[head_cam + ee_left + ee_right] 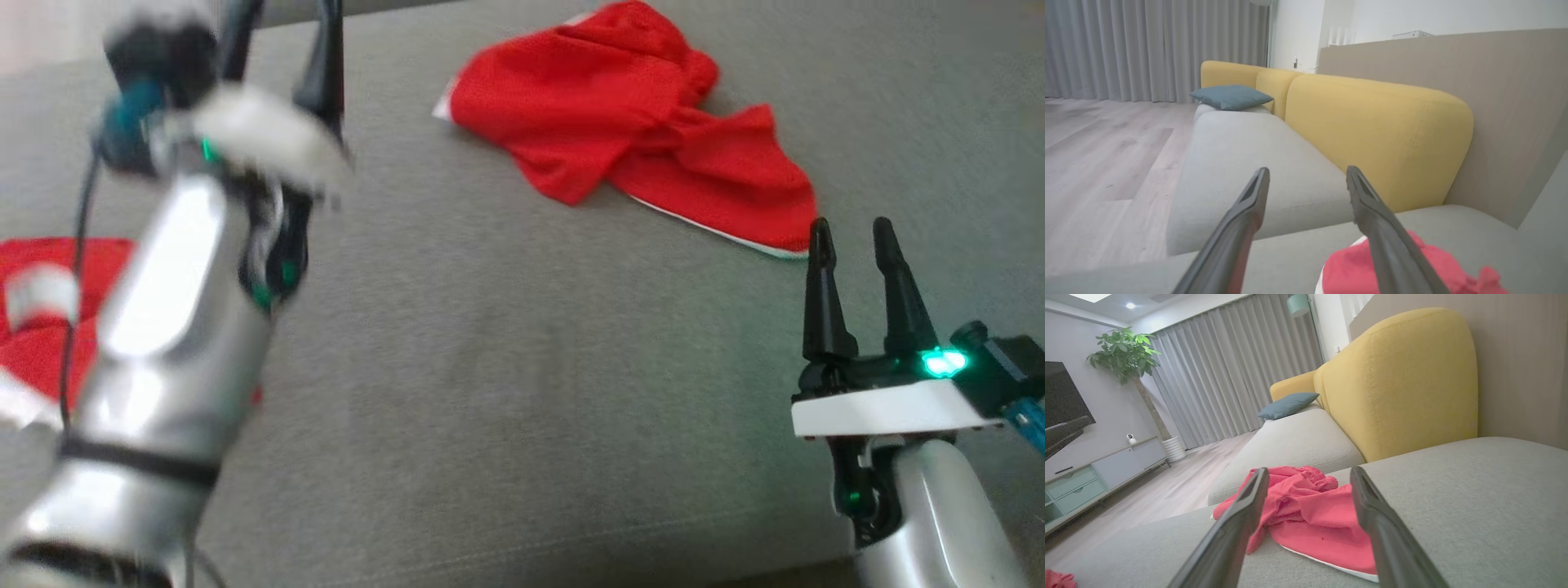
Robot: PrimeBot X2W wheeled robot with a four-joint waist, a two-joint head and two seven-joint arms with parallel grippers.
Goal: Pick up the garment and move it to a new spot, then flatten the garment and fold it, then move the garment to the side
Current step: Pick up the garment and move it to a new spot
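Setting: living room with grey curtains (pixel 1229 375), a pale wooden floor (pixel 1098 163), and a sofa with a yellow backrest (pixel 1400 375) and a blue pillow (pixel 1288 405). Work area: grey sofa seat (pixel 490 367).

Item 1, garment (pixel 620 122): red with white trim, lying crumpled and bunched on the far part of the seat, right of centre in the head view. It is neither spread nor folded.

Item 2, second red cloth (pixel 41 327): also white-trimmed, at the seat's left edge, partly hidden by the left forearm.

Item 3, right tool (pixel 849 229): low at the near right, fingers parted and grasping nothing. It points at the garment and is near its closest hem without touching.

Item 4, left tool (pixel 1308 170): raised above the seat and blurred in the head view, fingers spread, nothing between them. The second cloth lies below it.

Step in hand, as judged: the opening pick-up, since the garment is an ungripped heap.

Next move calls for: the right tool to advance to the near hem or a raised fold, come down with fingers astride the cloth, and close on a single layer. A pinch on the bunched middle risks lifting a tangle that is hard to flatten later.
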